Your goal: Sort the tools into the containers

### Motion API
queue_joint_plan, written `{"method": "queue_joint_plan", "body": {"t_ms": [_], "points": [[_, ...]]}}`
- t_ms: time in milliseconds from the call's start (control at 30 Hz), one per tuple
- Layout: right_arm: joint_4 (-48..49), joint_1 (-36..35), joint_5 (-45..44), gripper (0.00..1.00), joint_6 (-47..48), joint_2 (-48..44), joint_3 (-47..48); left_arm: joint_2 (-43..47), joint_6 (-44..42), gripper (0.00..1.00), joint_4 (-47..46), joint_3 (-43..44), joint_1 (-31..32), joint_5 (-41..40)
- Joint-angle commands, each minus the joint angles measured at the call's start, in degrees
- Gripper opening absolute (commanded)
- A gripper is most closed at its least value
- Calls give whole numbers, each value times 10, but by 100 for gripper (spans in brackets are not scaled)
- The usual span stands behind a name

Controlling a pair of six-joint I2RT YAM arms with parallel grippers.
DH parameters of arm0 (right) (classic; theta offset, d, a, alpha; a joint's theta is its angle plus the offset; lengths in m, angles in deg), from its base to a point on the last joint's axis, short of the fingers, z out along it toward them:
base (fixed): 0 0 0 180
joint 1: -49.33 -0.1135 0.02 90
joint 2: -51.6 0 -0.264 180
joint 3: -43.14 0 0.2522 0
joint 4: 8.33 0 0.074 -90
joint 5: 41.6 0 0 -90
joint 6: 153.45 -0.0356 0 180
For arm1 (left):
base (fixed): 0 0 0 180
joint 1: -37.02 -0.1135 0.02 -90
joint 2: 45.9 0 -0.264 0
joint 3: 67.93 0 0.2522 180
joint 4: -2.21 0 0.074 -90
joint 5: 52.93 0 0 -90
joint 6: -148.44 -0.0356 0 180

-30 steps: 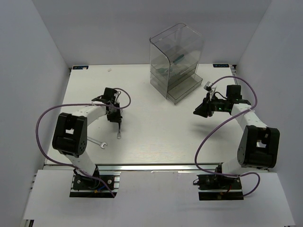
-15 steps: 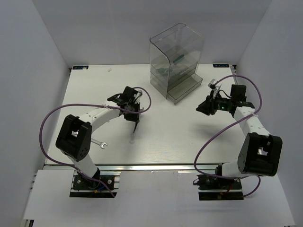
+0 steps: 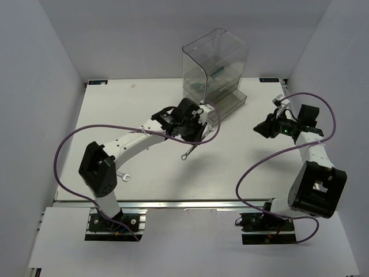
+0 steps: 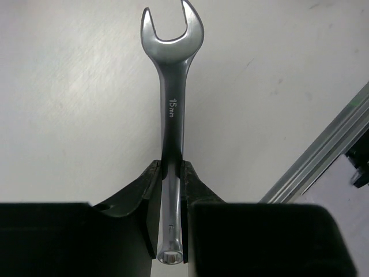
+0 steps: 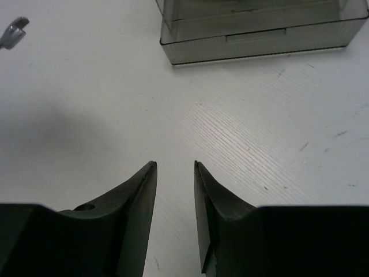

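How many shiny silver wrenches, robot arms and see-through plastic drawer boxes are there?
Slim silver metal wrenches: 2 (held wrench, loose wrench)
White robot arms: 2 (left arm, right arm)
Clear smoky-grey plastic drawer unit: 1
Total: 5

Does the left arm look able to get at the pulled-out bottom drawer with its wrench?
Probably yes. The left gripper, shut on the wrench, hangs close by the drawer; nothing shows between them, and the right gripper sits well off to the side.
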Motion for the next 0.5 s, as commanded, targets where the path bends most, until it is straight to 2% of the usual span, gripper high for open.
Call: {"method": "queue_joint_plan", "body": {"t_ms": [0,100,233,267,400,467], "points": [[9,25,18,38,-4,-18,19,-43,-58,0,-1,85,0,18],[3,38,25,38,4,-20,21,-132,-99,0,12,201,0,16],[-8,48,32,38,13,-27,16,-251,-110,0,-10,323,-1,15],[-9,49,34,38,15,-27,15,-272,-110,0,-12,379,-1,12],[-15,54,40,38,22,-28,7,-335,-117,0,-53,453,-1,7],[-13,57,43,38,26,-28,4,-351,-129,0,-84,467,-1,-27]]}}
